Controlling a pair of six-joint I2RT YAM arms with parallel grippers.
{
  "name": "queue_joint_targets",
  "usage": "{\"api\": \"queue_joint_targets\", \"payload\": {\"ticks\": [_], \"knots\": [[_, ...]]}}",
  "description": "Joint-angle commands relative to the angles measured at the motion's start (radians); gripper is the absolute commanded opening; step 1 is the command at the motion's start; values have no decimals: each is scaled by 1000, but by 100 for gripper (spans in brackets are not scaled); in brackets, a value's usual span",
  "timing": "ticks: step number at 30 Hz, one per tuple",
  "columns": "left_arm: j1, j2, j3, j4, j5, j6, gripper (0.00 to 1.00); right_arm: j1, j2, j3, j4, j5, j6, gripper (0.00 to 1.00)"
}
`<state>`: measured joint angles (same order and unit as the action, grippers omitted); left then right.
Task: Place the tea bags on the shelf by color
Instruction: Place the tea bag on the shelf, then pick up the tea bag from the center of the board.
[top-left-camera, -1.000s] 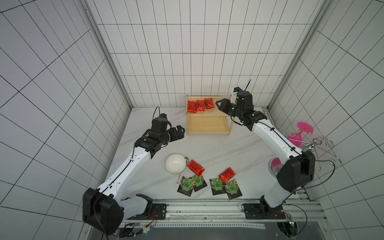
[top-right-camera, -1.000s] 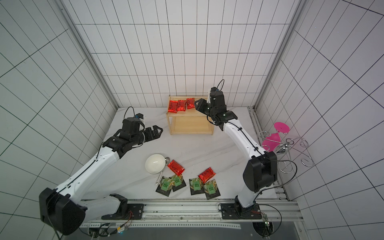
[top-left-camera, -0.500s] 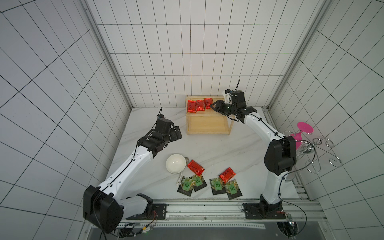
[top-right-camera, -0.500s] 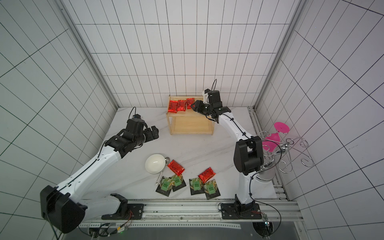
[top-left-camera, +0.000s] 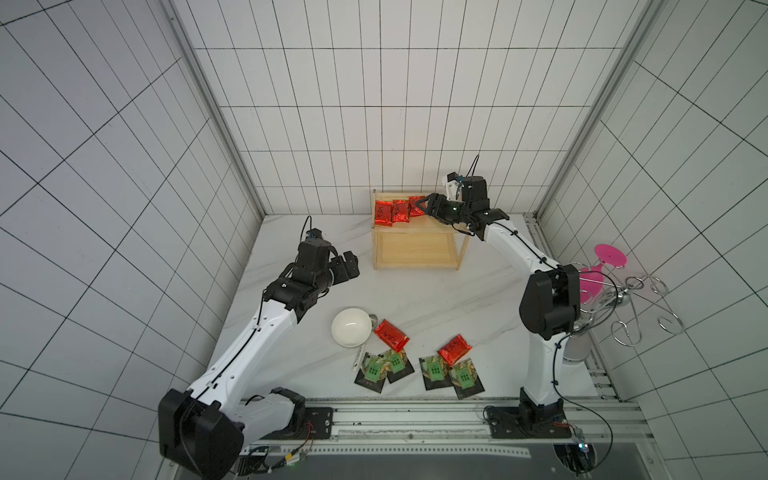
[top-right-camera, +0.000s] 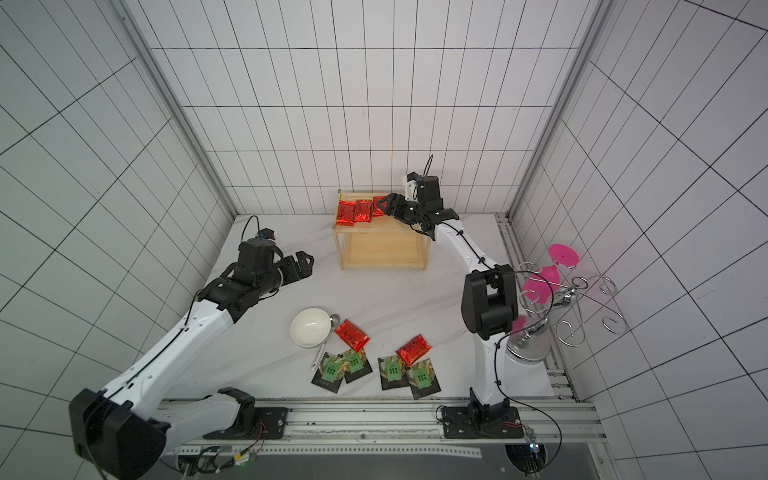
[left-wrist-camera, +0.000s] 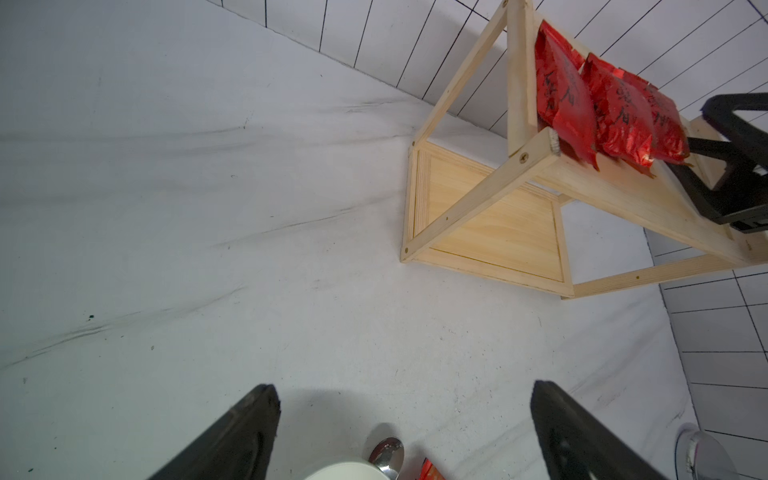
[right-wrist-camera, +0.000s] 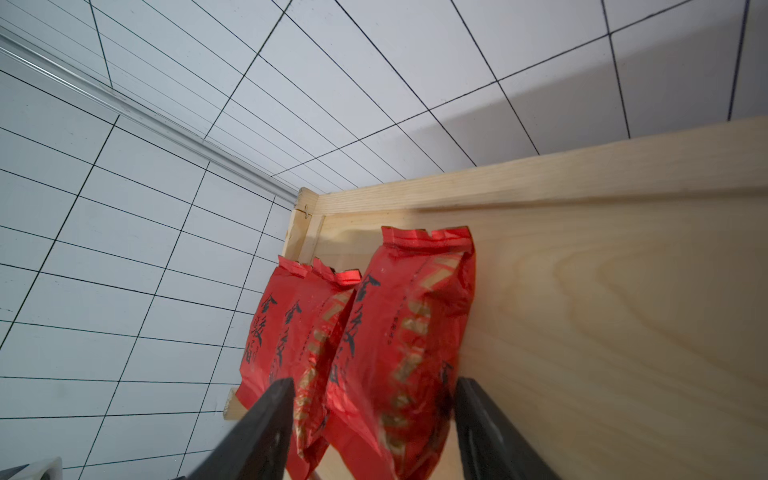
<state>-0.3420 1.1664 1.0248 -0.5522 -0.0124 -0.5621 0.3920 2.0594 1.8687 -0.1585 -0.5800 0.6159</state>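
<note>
The right tool (right-wrist-camera: 374, 382) stands with its jaws apart astride the third red sachet (right-wrist-camera: 409, 307), one finger along each long side and a gap showing on one side. I judge the sachet to be free of any grip. It lies flat on the top board (right-wrist-camera: 602, 316) of the shelf (top-left-camera: 411, 249), which stands at the far edge of the desk (top-left-camera: 415, 299). The sachet sits just beside the second red sachet (top-left-camera: 400, 212), and the first red sachet (top-left-camera: 383, 213) lies at the board's end corner. The three form a tight row running from that corner, which leaves the rest of the board bare, presumably for the reds not yet shelved. The lower board (top-right-camera: 382, 251) carries nothing and is, in my judgement, reserved for the other colour. The left tool (top-left-camera: 347, 268) hangs with its jaws wide apart and empty above the desk toward its left edge. It is well apart from the shelf, a position that keeps the right arm's approach unobstructed. Two loose red sachets (top-left-camera: 391, 333) and four black packets (top-left-camera: 434, 371) lie near the front edge of the desk. The black packets lie in two overlapping pairs, each with a red sachet touching or overlapping it; which of the two cannot be told. A white bowl (top-left-camera: 351, 327) and a spoon (top-left-camera: 357, 363) lie just beside them. As a risk, lifting either red sachet may drag the black packet under it.
</note>
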Motion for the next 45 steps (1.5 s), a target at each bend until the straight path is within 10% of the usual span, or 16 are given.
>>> {"api": "queue_joint_targets", "payload": {"ticks": [1,19,26,33,45], "knots": [[5,-2,-20,35,51,16,98,-7,10,51,20,-32,17,64],[3,3,-22,44,94,17,98,-7,-194,4,-134,114,-115,64],[-6,11,-10,39,138,-17,98,104,-604,-540,-38,349,-250,62],[-5,-7,-21,15,143,-44,98,455,-846,-1057,111,624,-434,69],[3,4,-31,24,182,-53,98,786,-445,-1021,187,777,-568,87]]}}
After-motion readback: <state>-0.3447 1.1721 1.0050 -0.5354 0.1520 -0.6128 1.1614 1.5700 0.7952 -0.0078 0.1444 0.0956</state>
